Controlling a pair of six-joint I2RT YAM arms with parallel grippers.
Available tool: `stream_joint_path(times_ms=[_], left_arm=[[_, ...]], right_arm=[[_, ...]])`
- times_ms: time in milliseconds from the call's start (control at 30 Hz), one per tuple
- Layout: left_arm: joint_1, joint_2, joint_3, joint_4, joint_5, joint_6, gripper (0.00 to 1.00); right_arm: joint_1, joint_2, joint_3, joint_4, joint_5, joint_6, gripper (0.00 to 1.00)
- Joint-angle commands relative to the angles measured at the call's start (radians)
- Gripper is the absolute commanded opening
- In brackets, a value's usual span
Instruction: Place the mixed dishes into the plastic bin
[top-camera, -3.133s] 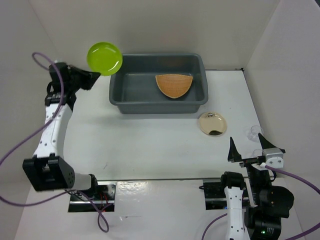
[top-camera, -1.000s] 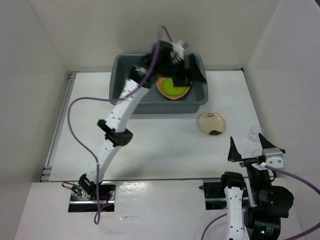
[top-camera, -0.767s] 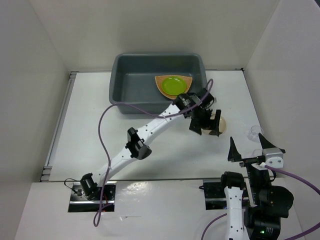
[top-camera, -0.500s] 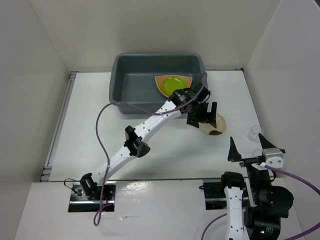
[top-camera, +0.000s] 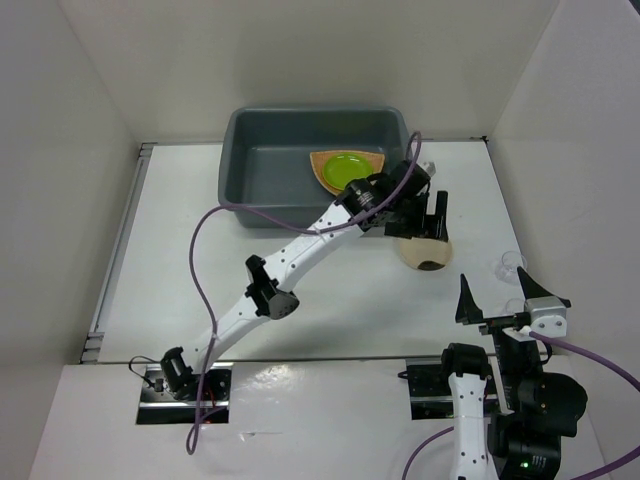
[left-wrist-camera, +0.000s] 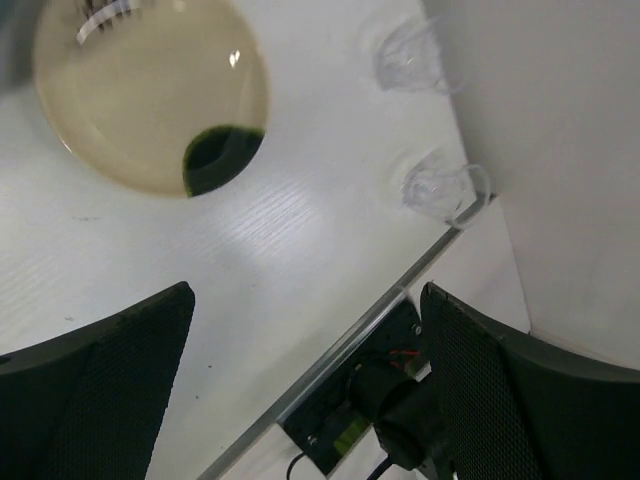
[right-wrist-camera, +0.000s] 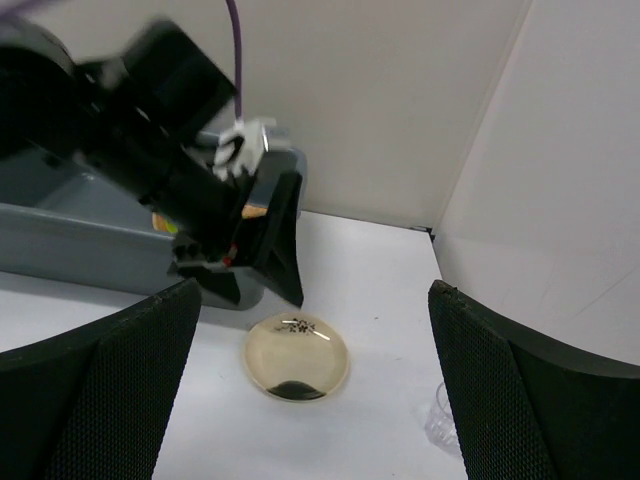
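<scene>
The dark grey plastic bin (top-camera: 262, 186) stands at the back and holds the woven orange-tan basket tray (top-camera: 322, 165) with the lime-green plate (top-camera: 345, 169) lying on it. On the table to the bin's right lies the shiny cream-gold plate (top-camera: 427, 254) (left-wrist-camera: 150, 95) (right-wrist-camera: 296, 357). My left gripper (top-camera: 418, 222) (left-wrist-camera: 305, 295) (right-wrist-camera: 240, 240) hovers open over that plate's far edge, holding nothing. Two clear cups (left-wrist-camera: 410, 55) (left-wrist-camera: 445, 190) stand by the right wall; one shows as a cup (top-camera: 508, 264) from above. My right gripper (top-camera: 500, 292) (right-wrist-camera: 312, 290) rests open near its base, empty.
White walls close in the table at the back and both sides. The right wall runs just beyond the cups. A metal mounting rail (left-wrist-camera: 330, 360) and the right arm's base (top-camera: 530, 400) sit at the near edge.
My left arm has swung out of the bin to the right, leaving the green plate on the basket tray, and now hangs over the cream-gold plate. The right arm is still.
</scene>
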Motion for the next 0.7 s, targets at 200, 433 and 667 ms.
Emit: stream_joint_path(times_ms=[200, 433, 667], left_arm=[[-0.051, -0.482, 0.028, 0.278, -0.406, 0.229, 1.0], [-0.039, -0.511, 0.028, 0.032, -0.879, 0.417, 1.0], [-0.01, -0.584, 0.005, -0.17, -1.07, 0.363, 1.0]], right_arm=[[-0.008, -0.016, -0.003, 0.035, 0.009, 0.014, 0.98], [-0.008, -0.025, -0.003, 0.035, 0.009, 0.014, 0.98], [-0.008, -0.025, -0.003, 0.035, 0.009, 0.014, 0.98]])
